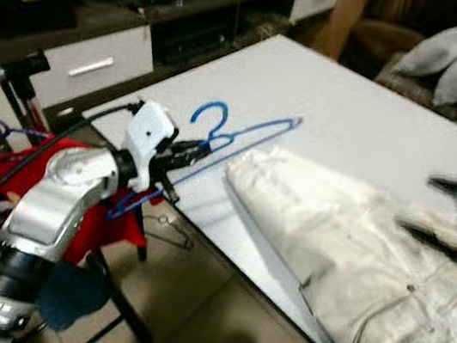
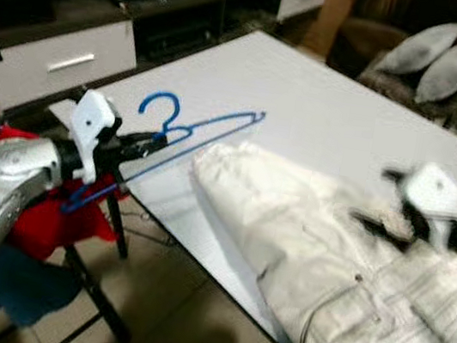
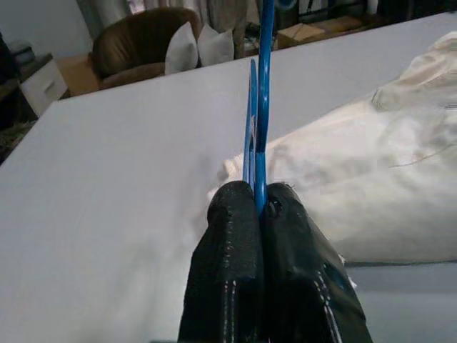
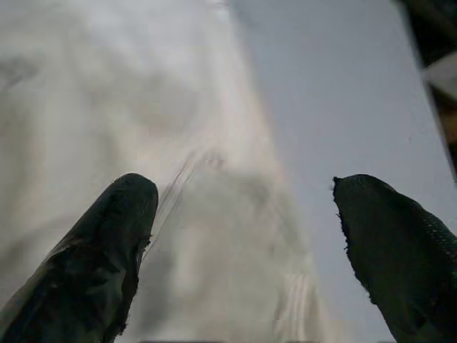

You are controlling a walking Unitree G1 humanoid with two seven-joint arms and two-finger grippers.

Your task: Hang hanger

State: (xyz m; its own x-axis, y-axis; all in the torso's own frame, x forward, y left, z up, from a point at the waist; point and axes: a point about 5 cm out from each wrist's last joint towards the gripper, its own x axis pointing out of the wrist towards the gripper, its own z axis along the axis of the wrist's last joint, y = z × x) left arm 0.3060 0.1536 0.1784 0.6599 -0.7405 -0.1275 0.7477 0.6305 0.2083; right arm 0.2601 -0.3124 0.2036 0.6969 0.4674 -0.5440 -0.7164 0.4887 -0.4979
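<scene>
Left tool is clamped on the blue hanger, gripping near the neck below the hook; the hanger is held just over the near corner of the tabletop. Right tool hovers over the white trousers, fingers spread wide, gripping nothing. Looks like the carry step: hanger picked, not hung. Next move likely needs a swing toward the rack at left, hook upright.

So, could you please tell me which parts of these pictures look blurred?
Both eye views smear the right hand over the trousers; the left wrist view is sharp on the hanger in the left hand; the right wrist view is soft throughout.
</scene>
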